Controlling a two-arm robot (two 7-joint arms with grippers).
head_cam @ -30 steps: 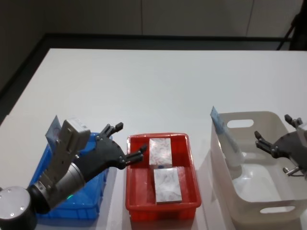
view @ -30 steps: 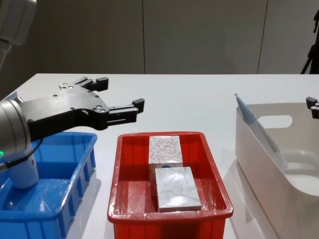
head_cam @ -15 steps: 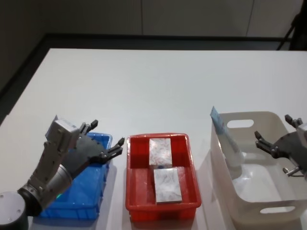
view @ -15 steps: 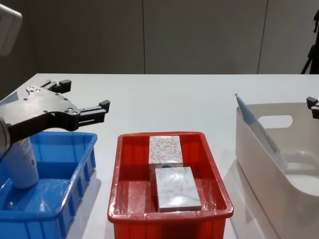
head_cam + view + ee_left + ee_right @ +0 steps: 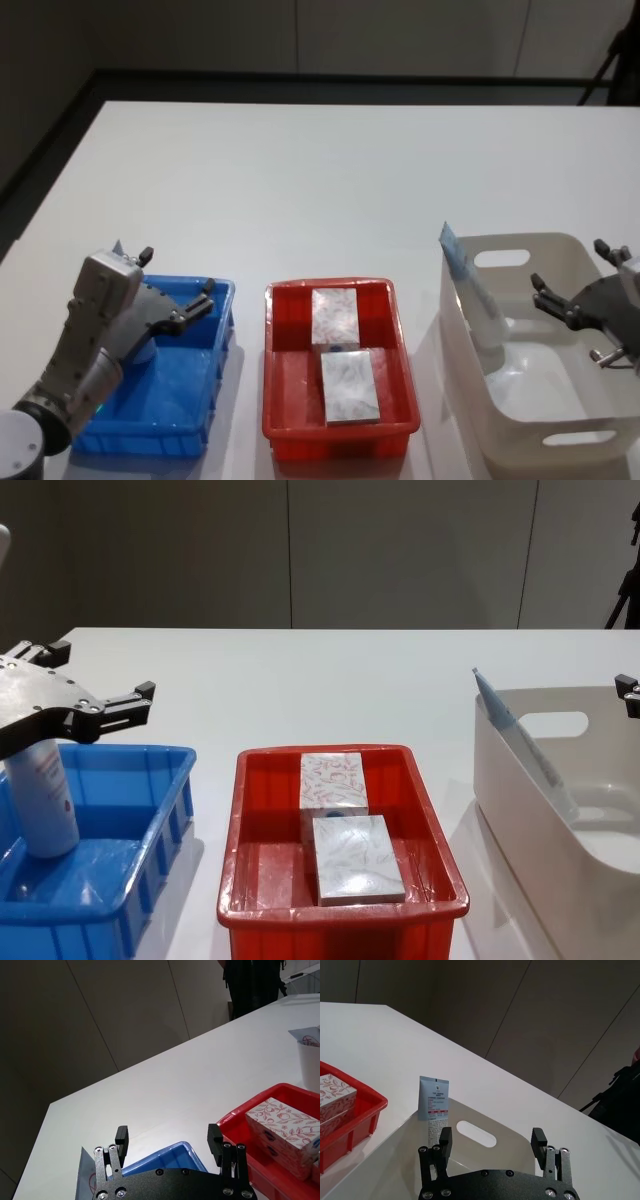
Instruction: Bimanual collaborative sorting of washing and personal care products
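Left gripper (image 5: 178, 272) hangs over the blue bin (image 5: 215, 350), fingers spread, holding nothing. The standing tube (image 5: 45, 800) is upright inside that bin. Right gripper (image 5: 570, 265) is over the white bin (image 5: 520, 240), also spread and empty, and the leaning tube (image 5: 475, 295) rests on that bin's left wall. Patterned boxes (image 5: 334, 318) lie flat in the red bin (image 5: 330, 284) on the table (image 5: 300, 180).

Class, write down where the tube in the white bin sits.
In the head view, on the right, the pale-blue tube leans against the left wall of the white bin, right of the red bin.
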